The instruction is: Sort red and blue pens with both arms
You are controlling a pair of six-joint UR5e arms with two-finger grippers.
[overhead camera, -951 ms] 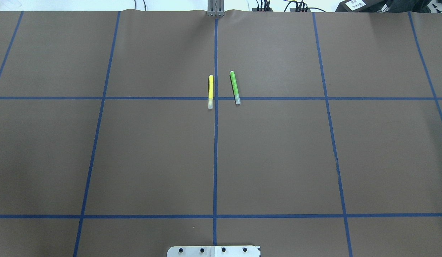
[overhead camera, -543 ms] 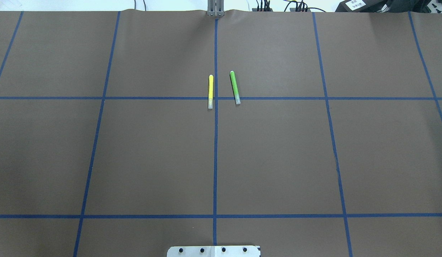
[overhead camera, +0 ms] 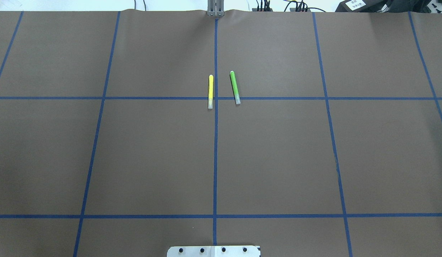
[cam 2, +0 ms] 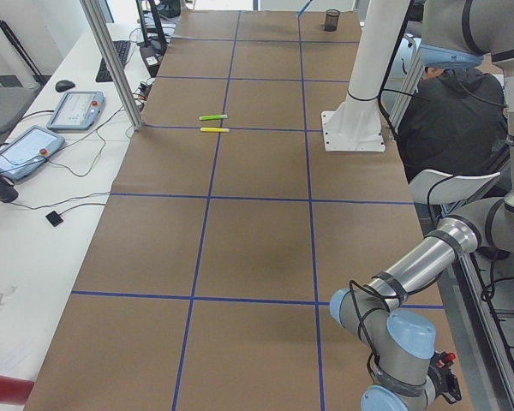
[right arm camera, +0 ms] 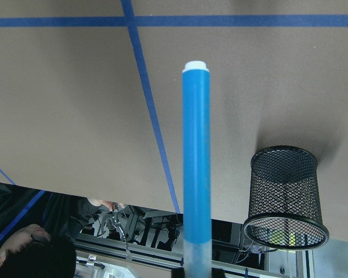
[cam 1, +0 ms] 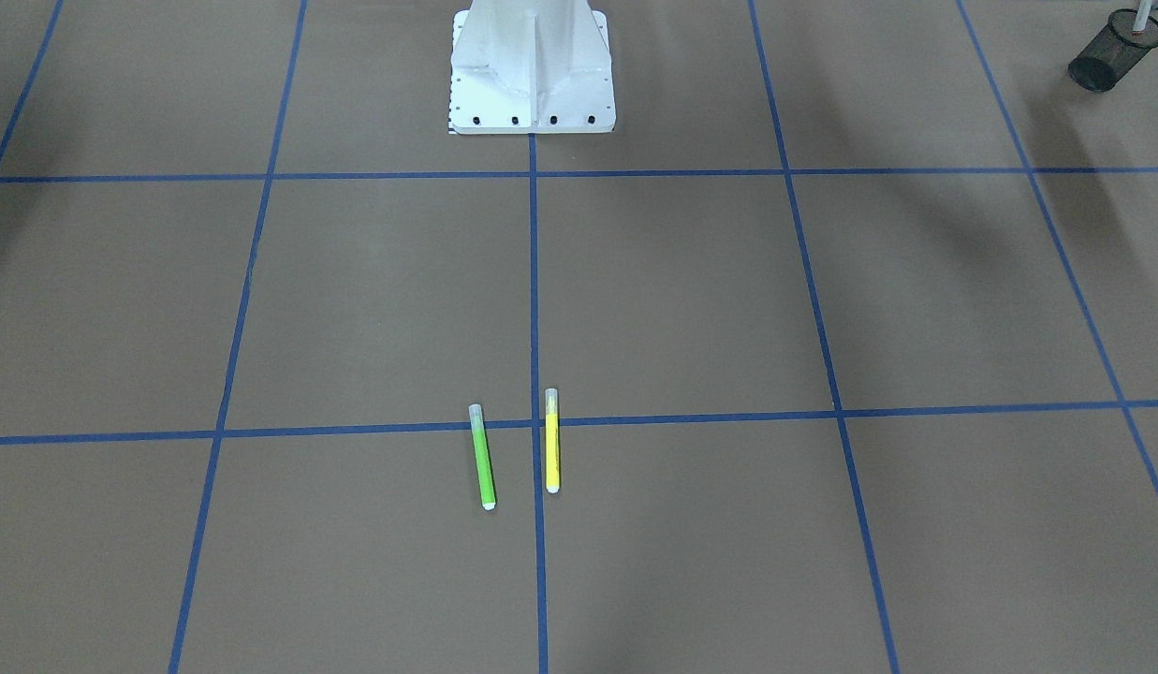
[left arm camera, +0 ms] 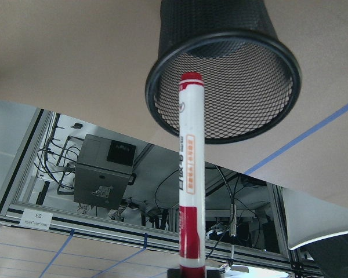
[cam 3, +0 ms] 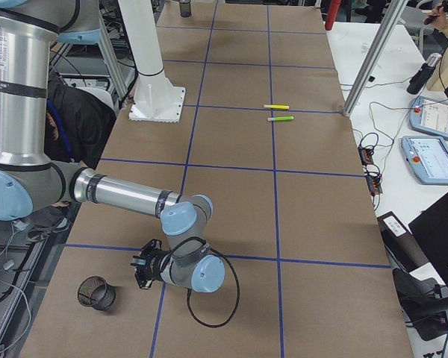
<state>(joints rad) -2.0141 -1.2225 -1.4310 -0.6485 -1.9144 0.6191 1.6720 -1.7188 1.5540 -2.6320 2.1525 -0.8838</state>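
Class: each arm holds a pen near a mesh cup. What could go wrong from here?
1. The blue pen points at the table, with the right cup off to one side. Released here, it would probably miss.
2. The red marker lines up inside the left cup mouth but near one side. A small drift might catch the rim and tip the mesh cup.

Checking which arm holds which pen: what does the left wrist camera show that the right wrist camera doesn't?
Only the left wrist view shows the red marker, its tip lined up with the mouth of a mesh cup. Only the right wrist view shows the blue pen, with another mesh cup off to its side. Both show the brown table and blue tape lines.
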